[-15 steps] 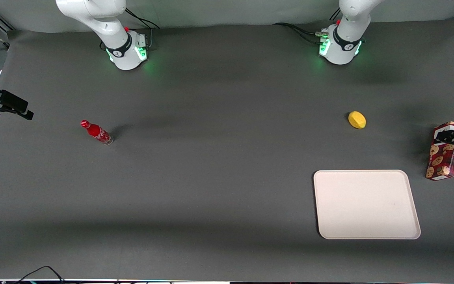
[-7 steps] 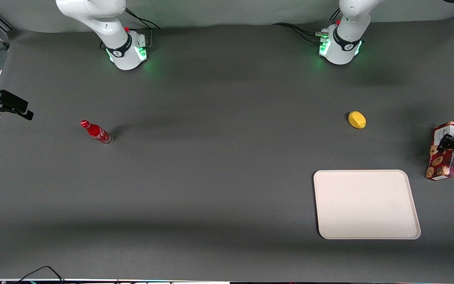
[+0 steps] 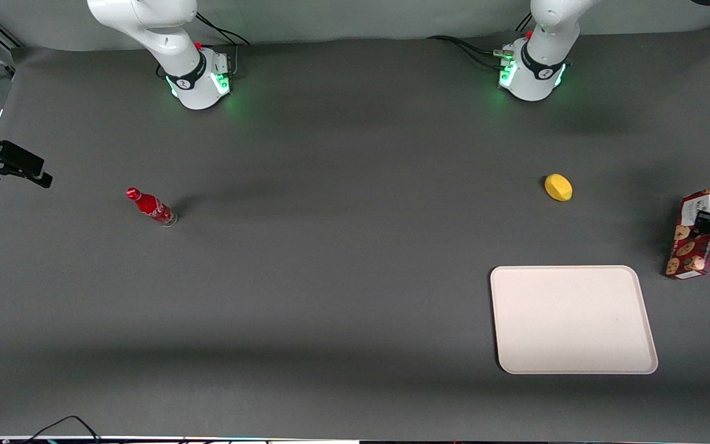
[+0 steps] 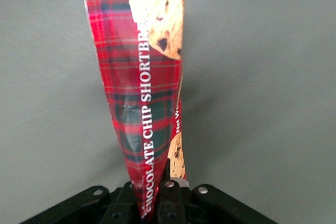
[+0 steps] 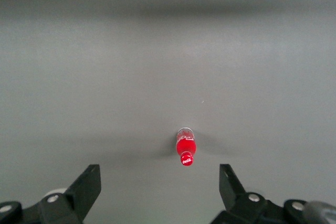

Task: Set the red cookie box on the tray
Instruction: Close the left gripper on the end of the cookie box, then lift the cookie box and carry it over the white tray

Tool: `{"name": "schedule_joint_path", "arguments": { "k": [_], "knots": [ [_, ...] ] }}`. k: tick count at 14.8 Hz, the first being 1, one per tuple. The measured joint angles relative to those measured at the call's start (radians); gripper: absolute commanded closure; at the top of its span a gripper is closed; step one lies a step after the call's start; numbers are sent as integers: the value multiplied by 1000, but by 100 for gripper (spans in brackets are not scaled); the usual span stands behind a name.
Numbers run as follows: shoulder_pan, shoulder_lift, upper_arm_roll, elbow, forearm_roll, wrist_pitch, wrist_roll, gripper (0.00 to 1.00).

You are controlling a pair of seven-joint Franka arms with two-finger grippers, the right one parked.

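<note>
Hand point(image 3: 703, 220) pinching red cookie box point(image 3: 693, 237); tray point(image 3: 573, 319) near, lemon point(image 3: 558, 187) apart

dark grey matte table cover point(image 3: 330, 277) fills scene; pale wall strip point(image 3: 361, 18) along its farthest edge; soft even light.

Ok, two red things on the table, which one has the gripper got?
The red cookie box, the tartan carton beside the tray. The gripper is shut on it. The small red bottle stands untouched toward the parked arm's end.

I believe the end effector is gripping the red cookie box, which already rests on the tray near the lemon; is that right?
Not quite: the front view shows the red cookie box beside the tray, on the table, not on it. The end effector does grip it, and the lemon is nearby.
</note>
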Motion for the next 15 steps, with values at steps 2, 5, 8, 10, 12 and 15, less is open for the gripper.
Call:
{"name": "schedule_joint_path", "arguments": {
  "k": [2,5,8,10,12,15],
  "knots": [
    [0,-49,-4,70,0,-129,0,100],
    [-2,-200,-9,147,0,-341,0,100],
    [-2,-357,-9,190,12,-521,0,100],
    [-2,-423,-8,219,30,-625,0,100],
    [-2,-448,-8,226,33,-663,-2,100],
    [-23,-434,-26,225,32,-665,-102,100]
  ]
}}
